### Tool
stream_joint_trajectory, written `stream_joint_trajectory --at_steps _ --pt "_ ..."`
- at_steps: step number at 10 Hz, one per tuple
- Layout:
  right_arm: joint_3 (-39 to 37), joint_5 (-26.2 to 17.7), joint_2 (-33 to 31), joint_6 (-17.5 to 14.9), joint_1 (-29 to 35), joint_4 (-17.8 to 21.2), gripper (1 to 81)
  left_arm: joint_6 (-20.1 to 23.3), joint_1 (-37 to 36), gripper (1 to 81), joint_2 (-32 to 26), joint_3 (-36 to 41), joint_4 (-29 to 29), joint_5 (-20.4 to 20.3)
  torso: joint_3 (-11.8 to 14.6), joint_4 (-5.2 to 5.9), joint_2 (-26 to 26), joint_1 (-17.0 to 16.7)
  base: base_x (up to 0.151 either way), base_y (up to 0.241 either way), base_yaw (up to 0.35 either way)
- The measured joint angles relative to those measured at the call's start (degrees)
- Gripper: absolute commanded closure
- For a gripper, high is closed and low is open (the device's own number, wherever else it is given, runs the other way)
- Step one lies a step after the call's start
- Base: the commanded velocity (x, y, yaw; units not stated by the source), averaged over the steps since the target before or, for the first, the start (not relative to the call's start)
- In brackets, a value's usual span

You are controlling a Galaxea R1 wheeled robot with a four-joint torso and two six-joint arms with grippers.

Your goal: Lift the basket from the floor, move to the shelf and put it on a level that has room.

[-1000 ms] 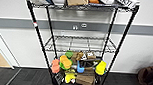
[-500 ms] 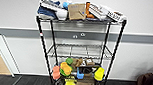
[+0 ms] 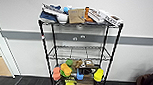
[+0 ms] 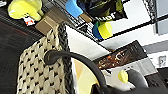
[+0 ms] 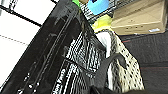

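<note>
The shelf (image 3: 116, 44), a tall black wire rack, stands straight ahead against the white wall. Its middle level (image 3: 78, 56) is a bare wire grid. Its top tier is piled with packets and boxes, and its lower tier holds colourful things. The basket (image 4: 37, 72) shows close in the left wrist view, with a cream-and-dark weave, a white lining and a dark arched handle (image 4: 75, 56). That handle runs into my left gripper (image 4: 100, 88). In the right wrist view the basket (image 5: 125, 72) hangs above the dark floor (image 5: 152, 50), and its other handle (image 5: 107, 65) leads into my right gripper (image 5: 96, 88).
A brown cardboard box (image 5: 140, 17) sits low on the rack next to yellow and blue things. At the left, a doorway opens onto tan wood flooring (image 3: 0, 67). A dark bulky shape (image 3: 149, 82) stands at the lower right. Dark carpet (image 3: 28, 82) runs along the wall's foot.
The whole head picture has shifted, so the rack now sits lower in it and its top pile shows in full. That is the camera moving. Nothing on the rack has moved.
</note>
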Motion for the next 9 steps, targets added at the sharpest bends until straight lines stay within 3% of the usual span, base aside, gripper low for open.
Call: stream_joint_trajectory --at_steps 4,9 --pt "1.04 0.35 -0.79 0.00 -0.66 0.00 81.1 0.05 0.00 81.1 -0.33 1.34 0.05 0.17 0.61 0.00 6.95 -4.50 0.000 0.000 0.000" --pt "1.49 0.77 -0.69 -0.02 -0.78 0.00 81.1 0.05 0.02 81.1 -1.60 2.84 0.05 0.22 9.47 0.00 15.83 -10.32 0.000 0.000 0.000"
